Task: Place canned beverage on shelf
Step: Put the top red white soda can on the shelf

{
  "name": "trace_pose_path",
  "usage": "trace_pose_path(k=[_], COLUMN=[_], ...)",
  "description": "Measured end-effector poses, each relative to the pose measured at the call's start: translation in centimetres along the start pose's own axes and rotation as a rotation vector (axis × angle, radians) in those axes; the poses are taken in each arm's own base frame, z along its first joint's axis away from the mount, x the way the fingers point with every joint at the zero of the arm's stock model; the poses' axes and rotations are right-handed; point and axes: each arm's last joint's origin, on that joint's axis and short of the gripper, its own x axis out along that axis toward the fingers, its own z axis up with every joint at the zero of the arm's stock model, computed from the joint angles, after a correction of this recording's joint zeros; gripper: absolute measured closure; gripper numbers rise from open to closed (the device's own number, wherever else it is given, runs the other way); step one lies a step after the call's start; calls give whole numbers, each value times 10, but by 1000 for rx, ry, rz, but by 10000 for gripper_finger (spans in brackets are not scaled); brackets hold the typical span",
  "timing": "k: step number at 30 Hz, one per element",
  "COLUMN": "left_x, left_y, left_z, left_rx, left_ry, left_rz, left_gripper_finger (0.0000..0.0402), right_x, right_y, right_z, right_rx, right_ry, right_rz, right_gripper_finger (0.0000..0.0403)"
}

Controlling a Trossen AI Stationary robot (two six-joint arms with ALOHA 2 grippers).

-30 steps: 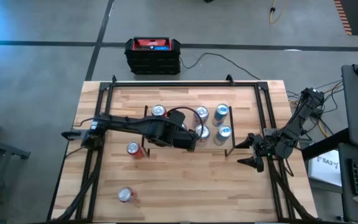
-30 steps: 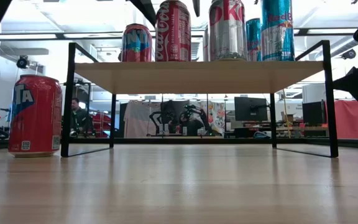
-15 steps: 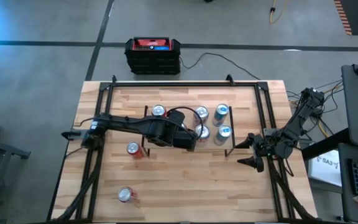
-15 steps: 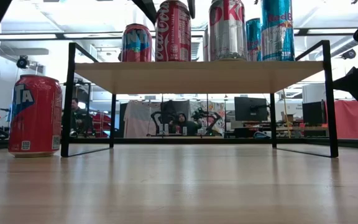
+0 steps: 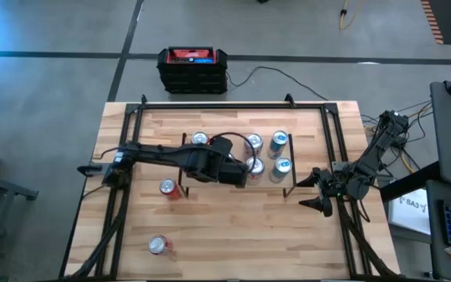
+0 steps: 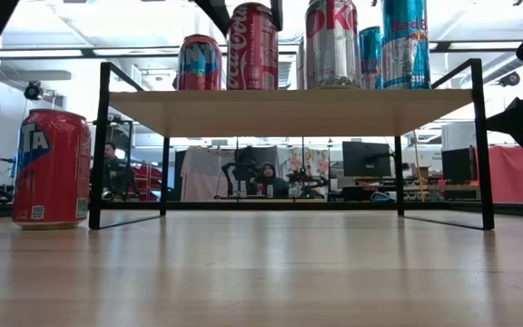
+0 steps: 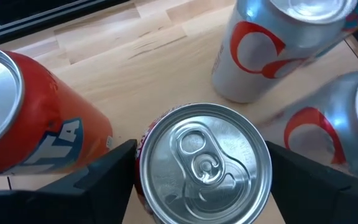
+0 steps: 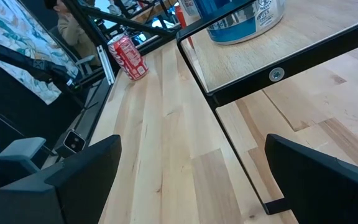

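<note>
Left claw (image 7: 201, 165): wide a second ago, it is now closing onto the Coca-Cola can (image 6: 252, 45) between its jaws. That can is already standing on the shelf (image 6: 289, 111), so you are probably repositioning it. Right claw (image 5: 317, 190) is waiting wide, well apart.

"coca-cola" on red can (image 6: 251, 47), shelf top.

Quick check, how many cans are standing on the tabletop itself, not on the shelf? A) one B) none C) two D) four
C: the high view shows one red can beside the shelf and another red can near the table's front edge, both on the tabletop.
</note>
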Motion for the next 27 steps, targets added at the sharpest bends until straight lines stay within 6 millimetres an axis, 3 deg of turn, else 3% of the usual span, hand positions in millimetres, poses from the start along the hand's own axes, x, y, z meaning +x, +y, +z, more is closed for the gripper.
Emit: trace_pose_path(k=[27], left_x=[19], left_y=[7], left_z=[29], left_rx=[-24], left_ry=[-18], left_rz=[17], left_gripper_finger=[98], right_x=[0], right_y=[0], right_z=[0], right_rx=[0], right_ry=[0], right_rz=[0], right_gripper_finger=[19])
